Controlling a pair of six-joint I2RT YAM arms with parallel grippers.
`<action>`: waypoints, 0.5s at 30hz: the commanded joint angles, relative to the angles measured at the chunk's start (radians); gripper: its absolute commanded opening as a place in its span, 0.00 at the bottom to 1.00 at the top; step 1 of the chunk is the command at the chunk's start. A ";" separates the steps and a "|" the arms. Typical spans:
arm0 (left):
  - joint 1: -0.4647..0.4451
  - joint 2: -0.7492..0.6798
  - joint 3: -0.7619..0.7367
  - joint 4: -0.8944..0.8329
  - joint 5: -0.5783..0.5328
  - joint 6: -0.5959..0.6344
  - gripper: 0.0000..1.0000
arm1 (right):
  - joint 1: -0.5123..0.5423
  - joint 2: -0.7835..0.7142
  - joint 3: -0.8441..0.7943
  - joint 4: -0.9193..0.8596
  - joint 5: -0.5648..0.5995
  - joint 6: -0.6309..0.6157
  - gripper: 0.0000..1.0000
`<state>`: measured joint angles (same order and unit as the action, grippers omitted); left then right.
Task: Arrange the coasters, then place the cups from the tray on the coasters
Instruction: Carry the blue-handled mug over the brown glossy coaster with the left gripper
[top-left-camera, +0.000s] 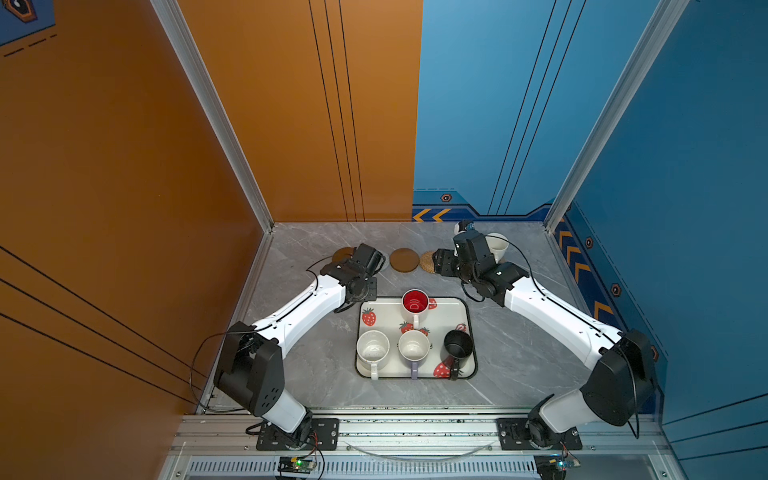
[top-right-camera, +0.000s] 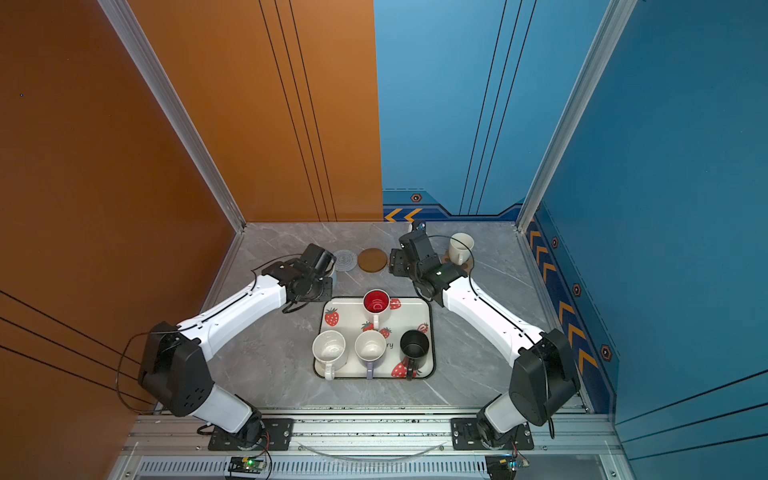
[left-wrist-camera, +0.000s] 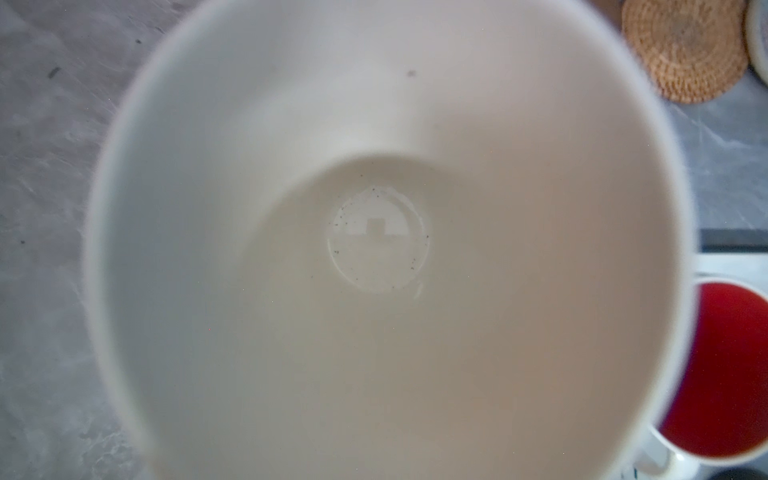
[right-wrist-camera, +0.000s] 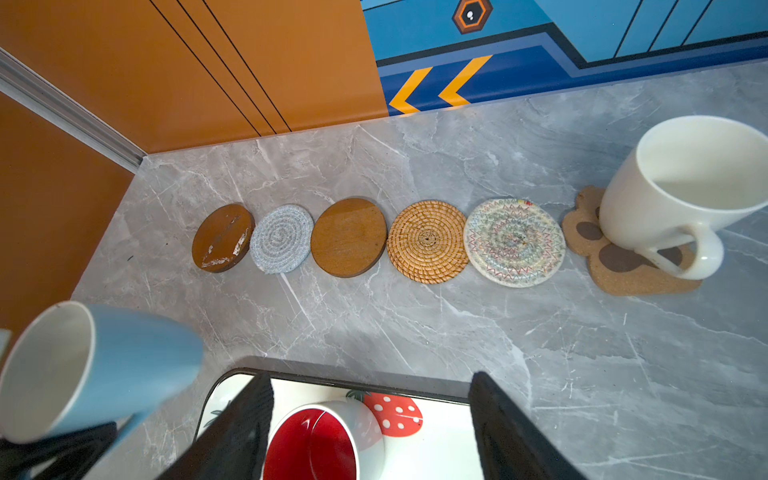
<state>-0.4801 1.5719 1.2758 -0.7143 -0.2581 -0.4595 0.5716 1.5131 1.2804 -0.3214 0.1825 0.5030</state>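
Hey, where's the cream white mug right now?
In both top views the cream white mug stands at the back right of the table, on the paw-print cork coaster, next to the multicoloured woven coaster.

Coasters (right-wrist-camera: 348, 237) rowed beyond right fingers (right-wrist-camera: 245, 428), cream cup (right-wrist-camera: 673, 195) on paw coaster (right-wrist-camera: 631, 272), blue cup (right-wrist-camera: 124, 361) aloft, tilted, four cups (top-left-camera: 414, 345) on tray (top-left-camera: 388, 316)

Grey marble tabletop (top-left-camera: 316, 374) enclosed by an orange wall (top-left-camera: 104, 145) and a blue wall (top-left-camera: 478, 104), with aluminium corner posts (top-left-camera: 214, 116)
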 joint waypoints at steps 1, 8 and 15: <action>0.059 0.039 0.083 0.021 -0.010 0.041 0.00 | -0.010 -0.027 -0.015 -0.009 -0.019 0.012 0.73; 0.120 0.172 0.198 0.026 -0.012 0.067 0.00 | -0.013 -0.039 -0.018 -0.018 -0.020 0.012 0.72; 0.175 0.303 0.302 0.026 -0.006 0.077 0.00 | -0.021 -0.060 -0.030 -0.028 -0.006 0.012 0.72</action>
<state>-0.3275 1.8637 1.5097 -0.7151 -0.2543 -0.4049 0.5610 1.4860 1.2678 -0.3222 0.1757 0.5030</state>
